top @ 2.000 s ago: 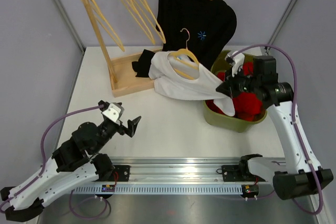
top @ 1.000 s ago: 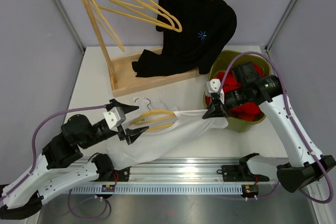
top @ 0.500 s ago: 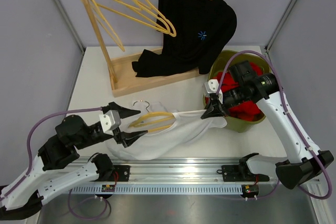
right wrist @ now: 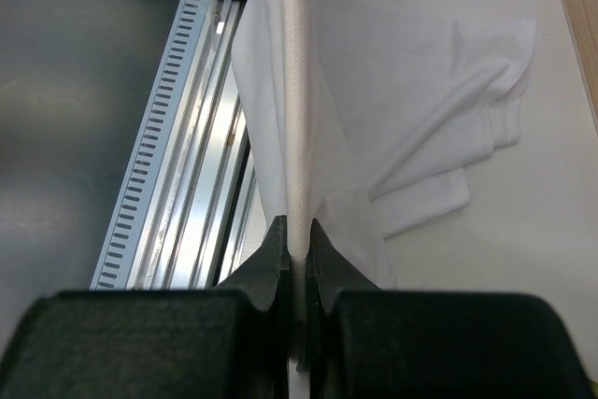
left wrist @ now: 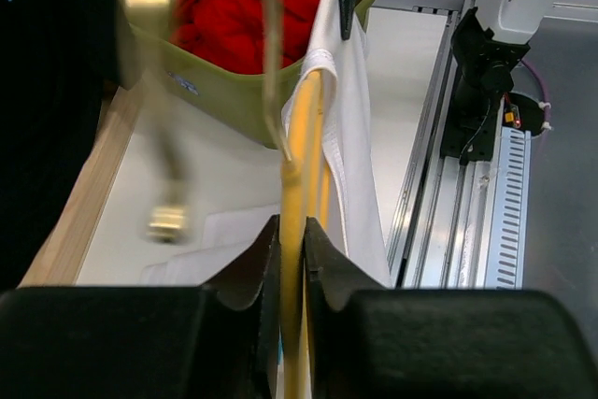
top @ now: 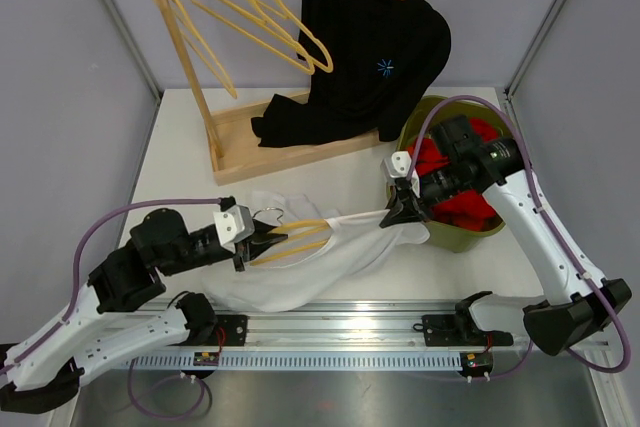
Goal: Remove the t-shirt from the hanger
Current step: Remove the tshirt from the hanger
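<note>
- The white cotton t-shirt (top: 330,259) lies at the 6 o'clock side of the white table (top: 180,157), just beyond the metal rail (top: 340,332). It is pulled into a taut ridge running from 9 o'clock to 3 o'clock.
- The yellow wooden hanger with a metal hook (top: 293,236) sits in the shirt's 9 o'clock end. Its arms are partly inside the fabric and its hook is outside.
- The left gripper (top: 254,242) is clamped on the hanger's yellow bar. The left wrist view shows both fingers pressed against the wood.
- The right gripper (top: 397,211) is at the shirt's 3 o'clock end. It is pinched tight on a raised fold of white fabric, which the right wrist view shows between its fingers.
- The olive-green plastic tub (top: 446,235) holding red cloth (top: 468,205) stands at 3 o'clock of the shirt, just behind the right gripper.
- The pale wooden clothes rack (top: 192,67) stands at 12 o'clock. It carries empty yellow hangers (top: 262,15) and a black long-sleeved garment (top: 375,42) on another hanger.
</note>
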Tool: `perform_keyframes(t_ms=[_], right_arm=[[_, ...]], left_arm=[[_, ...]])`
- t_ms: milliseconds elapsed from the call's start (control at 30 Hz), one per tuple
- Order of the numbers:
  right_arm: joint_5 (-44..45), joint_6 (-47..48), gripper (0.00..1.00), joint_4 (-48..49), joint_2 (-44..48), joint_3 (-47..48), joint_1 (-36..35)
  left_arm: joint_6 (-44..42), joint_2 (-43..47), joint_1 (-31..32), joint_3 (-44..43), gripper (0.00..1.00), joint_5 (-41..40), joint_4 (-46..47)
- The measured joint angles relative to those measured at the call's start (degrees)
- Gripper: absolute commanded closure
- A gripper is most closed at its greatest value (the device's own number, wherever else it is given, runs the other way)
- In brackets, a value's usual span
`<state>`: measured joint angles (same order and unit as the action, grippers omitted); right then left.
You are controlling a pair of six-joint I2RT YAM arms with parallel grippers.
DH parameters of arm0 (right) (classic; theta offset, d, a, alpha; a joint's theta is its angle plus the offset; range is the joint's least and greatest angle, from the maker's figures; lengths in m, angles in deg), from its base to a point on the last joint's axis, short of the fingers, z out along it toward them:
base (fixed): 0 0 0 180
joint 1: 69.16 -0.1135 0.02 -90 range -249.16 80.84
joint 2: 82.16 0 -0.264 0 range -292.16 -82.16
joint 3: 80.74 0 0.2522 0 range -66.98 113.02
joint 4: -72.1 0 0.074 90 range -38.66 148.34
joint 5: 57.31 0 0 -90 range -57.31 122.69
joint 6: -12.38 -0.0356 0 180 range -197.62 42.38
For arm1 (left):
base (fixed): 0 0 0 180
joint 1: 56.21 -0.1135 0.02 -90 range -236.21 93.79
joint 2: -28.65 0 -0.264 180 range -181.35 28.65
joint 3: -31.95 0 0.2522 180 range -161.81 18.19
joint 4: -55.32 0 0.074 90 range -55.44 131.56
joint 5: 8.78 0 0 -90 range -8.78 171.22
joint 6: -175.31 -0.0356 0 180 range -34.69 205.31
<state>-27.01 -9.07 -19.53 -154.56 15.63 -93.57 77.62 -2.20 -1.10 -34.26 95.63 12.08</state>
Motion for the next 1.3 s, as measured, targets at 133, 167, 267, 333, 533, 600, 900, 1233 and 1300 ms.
perform_keyframes(t_ms=[133, 167, 267, 333, 533, 600, 900, 1233, 1300], right_arm=[[-0.02, -1.07, 1.0, 0.26, -0.57, 0.0, -0.04], [0.02, -1.79, 0.95, 0.46, -0.66, 0.0, -0.11], [0.7, -5.79, 0.66, 2.93, -0.7, -0.04, -0.31], [1.81, -10.43, 0.53, 6.34, -0.68, -0.07, -0.35], [11.08, -24.61, 0.23, 16.22, -0.76, 3.48, -0.35], [13.27, -28.02, 0.21, 18.12, -0.81, 6.78, -0.35], [14.14, -41.57, 0.25, 26.27, -3.52, 11.19, -5.14], [33.64, -53.51, 0.2, 36.24, -9.18, 10.8, -17.25], [36.48, -54.8, 0.21, 37.53, -9.35, 10.8, -18.43]], left_arm=[[0.35, 0.55, 0.02, 0.37, 1.0, 0.94, 0.02], [0.55, 0.76, 0.02, 0.61, 1.0, 0.85, 0.02], [1.09, 1.44, 0.02, 1.46, 1.0, -0.26, 0.61], [1.84, 2.01, 0.07, 2.25, 1.0, -1.75, 0.9], [5.27, 2.51, 0.07, 4.72, 1.0, -9.64, 1.53], [7.56, 2.51, 0.07, 5.62, 1.0, -13.29, 2.34], [22.49, 0.07, -0.07, 6.88, 1.0, -25.97, 7.15], [35.43, -4.09, -0.11, 6.4, 1.0, -33.2, 13.53], [36.92, -4.11, -0.15, 6.23, 1.0, -34.32, 14.56]])
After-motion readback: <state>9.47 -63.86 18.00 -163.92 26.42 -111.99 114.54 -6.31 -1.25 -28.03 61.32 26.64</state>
